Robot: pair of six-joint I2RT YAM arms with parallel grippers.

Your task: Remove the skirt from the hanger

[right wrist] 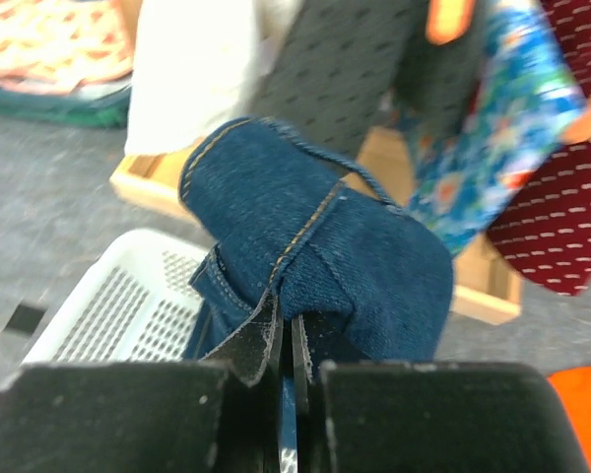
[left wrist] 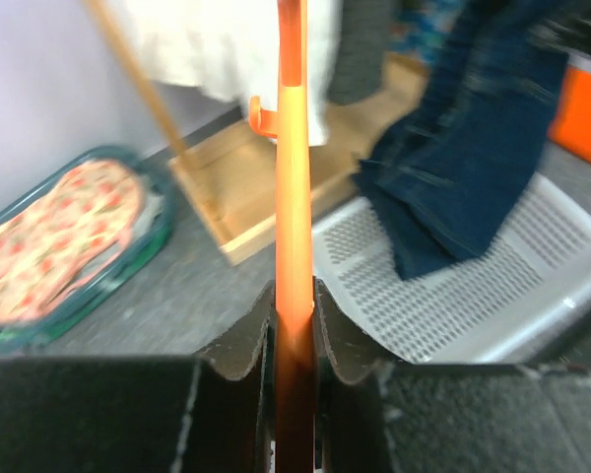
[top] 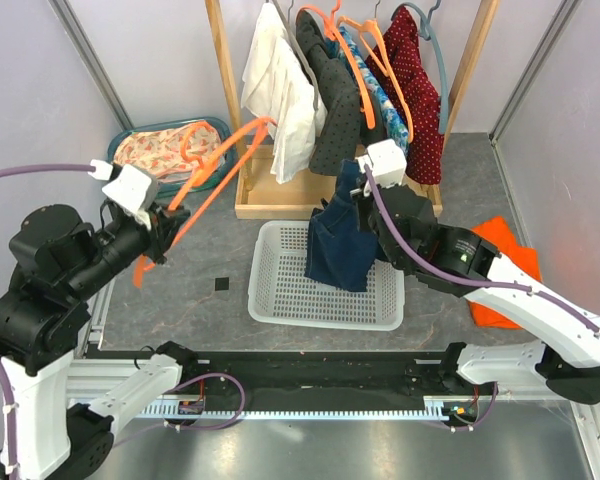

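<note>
So nearest the arms, toward the left edge of the table (top: 200,300), the left gripper (left wrist: 294,325) is clamped tight on the bar of a bare orange hanger (left wrist: 294,177), which sticks up and away toward the back. Nothing hangs on it. Over on the right side, the right gripper (right wrist: 284,340) is pinched shut on a fold of the denim skirt (right wrist: 305,227), right by the stitched waist seam. The skirt dangles from that pinch over the white basket (top: 280,300) in the middle of the table, with its lower edge down inside the basket. It's well apart from the hanger, so it looks to be off already and just needs setting down. Denim like this is soft but heavy for cloth: it drapes and swings, it won't slip much, and it won't get hurt if dropped. The thick waistband seam is the best place to grab, since a thin fold lower down could slide out under the skirt's own weight. Near the right edge there's an orange cloth (top: 500,260) lying flat. Further back, a teal tub (top: 220,124) with a floral fabric in it sits in the far left corner. At the far edge, a wooden rack (top: 225,90) holds more clothes on hangers.
</note>
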